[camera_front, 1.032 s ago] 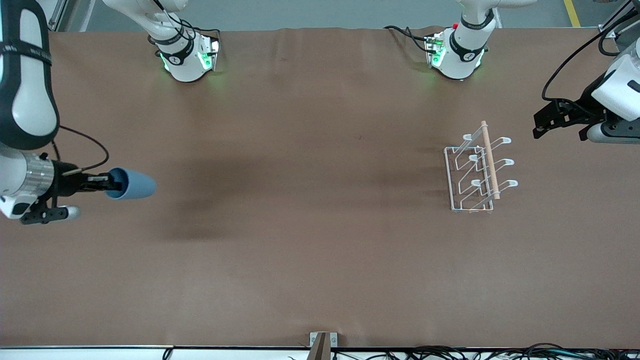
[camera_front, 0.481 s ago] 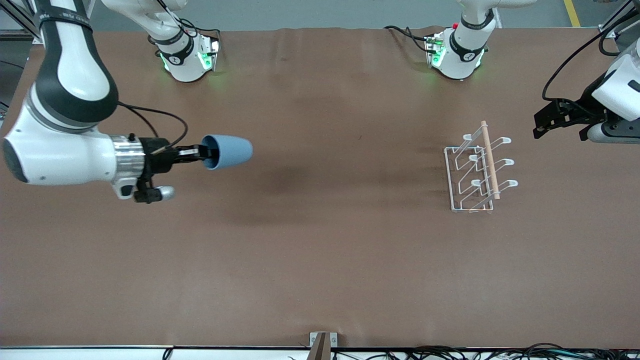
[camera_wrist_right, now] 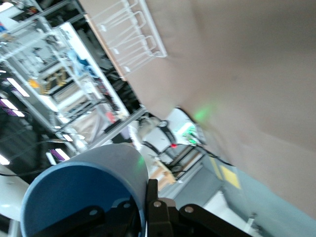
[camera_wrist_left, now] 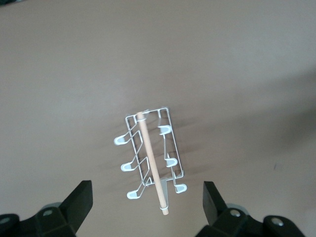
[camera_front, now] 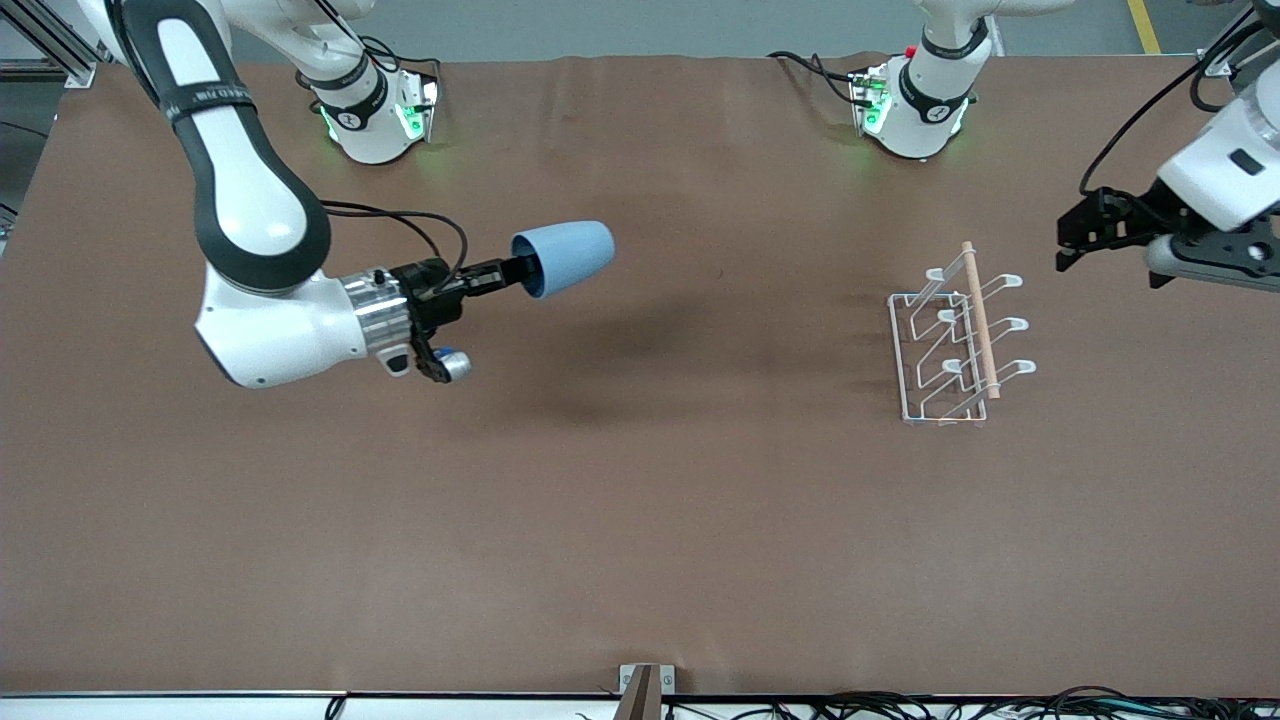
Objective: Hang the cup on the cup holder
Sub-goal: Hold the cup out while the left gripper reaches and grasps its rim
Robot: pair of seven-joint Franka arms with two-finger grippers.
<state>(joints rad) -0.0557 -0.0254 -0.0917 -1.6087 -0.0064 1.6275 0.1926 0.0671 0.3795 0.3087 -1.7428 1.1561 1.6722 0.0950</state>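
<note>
- Our right gripper (camera_front: 512, 270) is clamped shut on the rim of the small matte light-blue tapered cup (camera_front: 565, 258), one finger inside the mouth, holding it on its side in the air over the middle of the brown bench (camera_front: 640, 520), toward the right arm's end.
- Our left gripper (camera_front: 1075, 232) hangs with its jaws spread wide and empty, over the bench near the left arm's edge, just beside the rack; this arm is starting to move.
- The small white wire cup holder (camera_front: 950, 345), topped by a light wooden rod (camera_front: 980, 320), stands on the bench well apart from the cup, all visible prongs bare.
- We judge the pickup done; carrying across and hanging remain.
</note>
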